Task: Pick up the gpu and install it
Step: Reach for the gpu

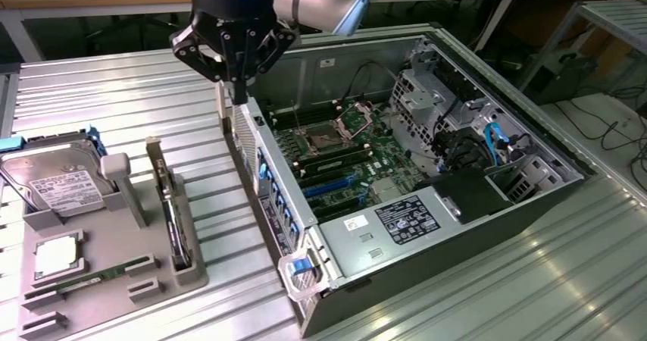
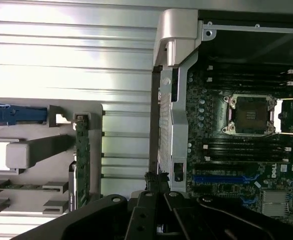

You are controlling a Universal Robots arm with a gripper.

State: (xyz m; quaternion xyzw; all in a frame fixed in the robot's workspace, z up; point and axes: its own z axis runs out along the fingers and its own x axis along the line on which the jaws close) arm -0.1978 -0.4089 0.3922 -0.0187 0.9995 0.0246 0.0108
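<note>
The gpu (image 1: 174,220) stands on edge in a slot of the grey holder tray (image 1: 111,280), its pale bracket strip pointing up at the far end. In the wrist view the gpu (image 2: 81,160) shows as a thin upright card in the same tray. My gripper (image 1: 239,91) hangs shut and empty above the rear wall of the open computer case (image 1: 404,167), to the exterior view's right of the gpu and apart from it. In the wrist view, my gripper (image 2: 156,186) sits over that metal wall, with the blue expansion slot (image 2: 219,178) on the motherboard close by.
A silver hard drive (image 1: 60,182) with a white label, a processor chip (image 1: 56,254) and a narrow memory stick (image 1: 96,276) share the tray. Inside the case lie the processor socket (image 1: 329,135), memory slots and blue cables (image 1: 493,140). Ribbed metal tabletop (image 1: 121,98) surrounds everything.
</note>
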